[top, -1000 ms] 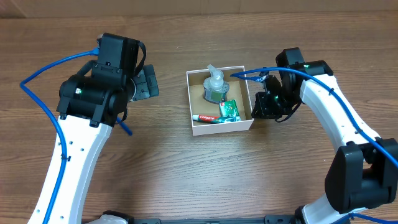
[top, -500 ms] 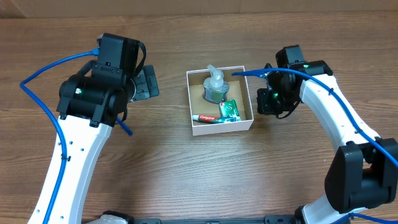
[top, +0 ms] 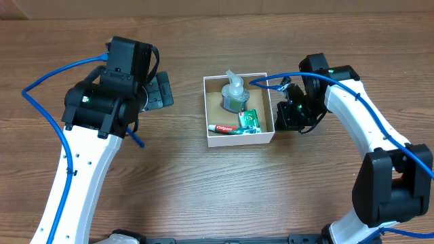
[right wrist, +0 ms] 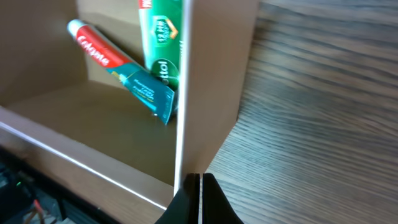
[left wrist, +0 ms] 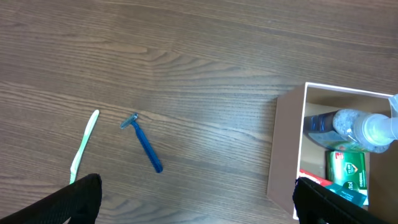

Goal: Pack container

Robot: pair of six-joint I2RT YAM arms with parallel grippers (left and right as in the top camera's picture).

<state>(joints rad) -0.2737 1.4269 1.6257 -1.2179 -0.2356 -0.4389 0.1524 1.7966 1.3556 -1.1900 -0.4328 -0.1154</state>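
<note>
The container [top: 241, 139] is a small square box with white walls, on the table's middle. Inside stand a clear pump bottle [top: 234, 91], a red Colgate toothpaste tube [top: 227, 128] and a green packet [top: 249, 119]. My right gripper [top: 288, 115] is shut, with its tips [right wrist: 200, 186] against the outside of the box's right wall [right wrist: 211, 74], near a corner. Nothing shows between its fingers. The toothpaste tube [right wrist: 106, 56] and green packet [right wrist: 160, 37] lie just past that wall. My left gripper [top: 161, 91] is open and empty [left wrist: 199, 199], left of the box [left wrist: 286, 149].
A blue razor [left wrist: 144, 144] and a pale green toothbrush [left wrist: 84, 144] lie on the wooden table left of the box, in the left wrist view. The left arm hides the toothbrush and part of the razor from overhead. Blue cables [top: 47, 78] run along both arms.
My right gripper moved away and up from the box's right wall, then came back against it. The box shifted very slightly left. The left arm has not moved.
</note>
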